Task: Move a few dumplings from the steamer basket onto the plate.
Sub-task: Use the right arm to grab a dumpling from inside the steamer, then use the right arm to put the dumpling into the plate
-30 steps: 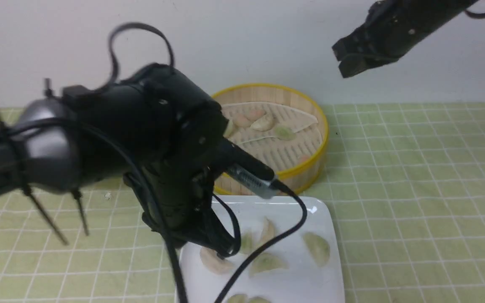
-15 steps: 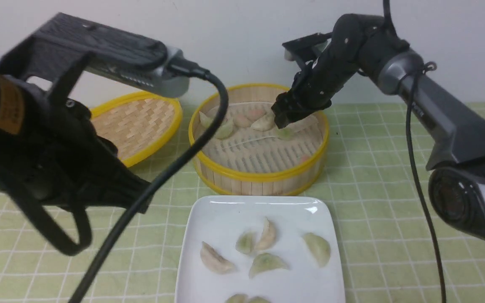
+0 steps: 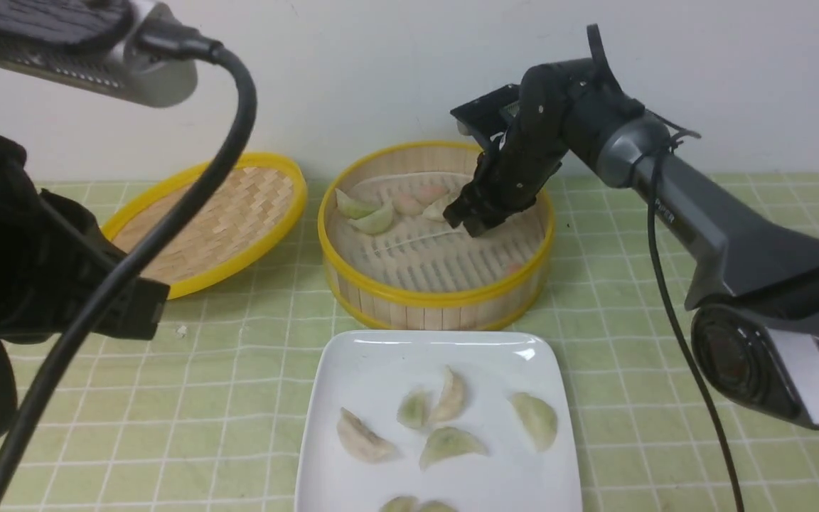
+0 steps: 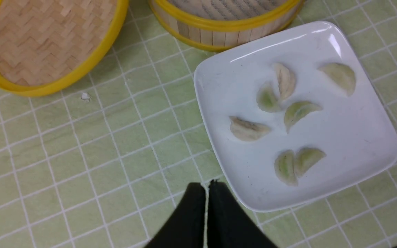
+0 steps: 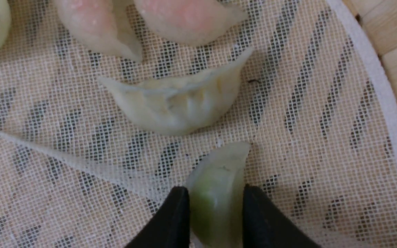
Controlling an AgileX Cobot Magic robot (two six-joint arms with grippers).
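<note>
The steamer basket [image 3: 438, 299] stands at mid-table and holds several dumplings [image 3: 370, 213] on its liner. My right gripper [image 3: 470, 220] reaches down inside it. In the right wrist view the right gripper [image 5: 215, 196] is closing on a pale green dumpling [image 5: 219, 172] that rests on the mesh liner. A cream dumpling [image 5: 177, 103] and two pinkish ones [image 5: 184, 17] lie just beyond. The white plate [image 3: 381, 355] in front of the basket carries several dumplings [image 3: 445, 444]. My left gripper [image 4: 207, 186] is shut and empty above the cloth beside the plate's edge [image 4: 219, 162].
The shallow woven lid [image 3: 217, 213] lies left of the basket, and it also shows in the left wrist view [image 4: 47, 38]. My left arm [image 3: 40, 270] and its cable fill the left foreground. A green checked cloth [image 3: 665, 284] covers the table. A wall stands behind.
My left arm has pulled back left, off the plate. My right arm has come down from high at the right into the basket and is closing on the green dumpling.
</note>
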